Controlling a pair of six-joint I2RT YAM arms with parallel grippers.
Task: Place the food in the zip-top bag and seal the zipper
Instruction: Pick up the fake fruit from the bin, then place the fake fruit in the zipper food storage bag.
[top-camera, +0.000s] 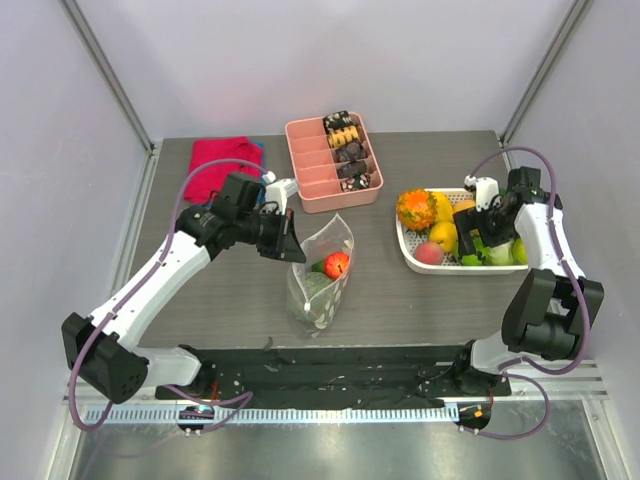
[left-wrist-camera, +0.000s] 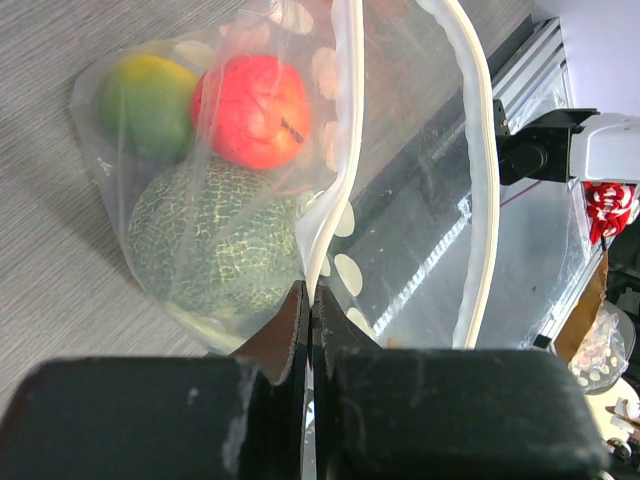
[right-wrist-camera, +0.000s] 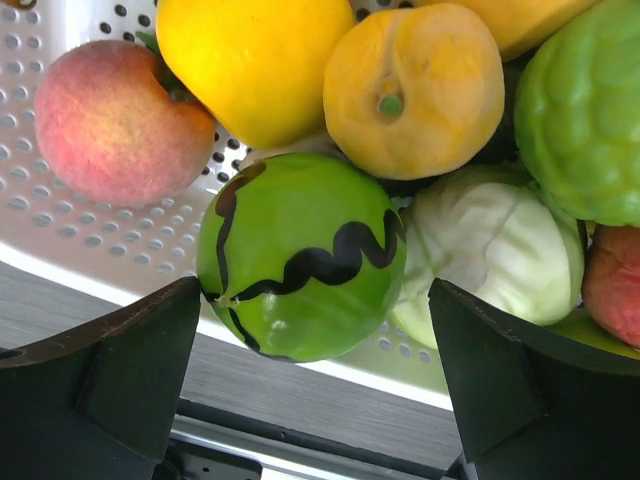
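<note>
Pink tray (top-camera: 312, 172) of snacks and red cloth (top-camera: 219, 157) sit at the far edge. White basket (top-camera: 408, 246) of fruit is to the right.

Bag (top-camera: 322, 280) lies mid-table. It is clear with white dots and its mouth gapes. Red fruit (left-wrist-camera: 250, 108), green fruit (left-wrist-camera: 143, 106) and netted melon (left-wrist-camera: 215, 240) are inside.

Left gripper (left-wrist-camera: 308, 302) is pinched on the zipper (left-wrist-camera: 478, 180) rim.

Right gripper (right-wrist-camera: 315, 330) is spread wide, straddling the striped green ball (right-wrist-camera: 300, 265) in the basket.

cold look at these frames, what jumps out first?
The dotted zip-top bag mid-table, its rim pinched by the shut left gripper, with a red fruit and a netted melon showing through the plastic. Then the right gripper, open over the white basket on the table's right side, its fingers either side of a striped green fruit.
</note>
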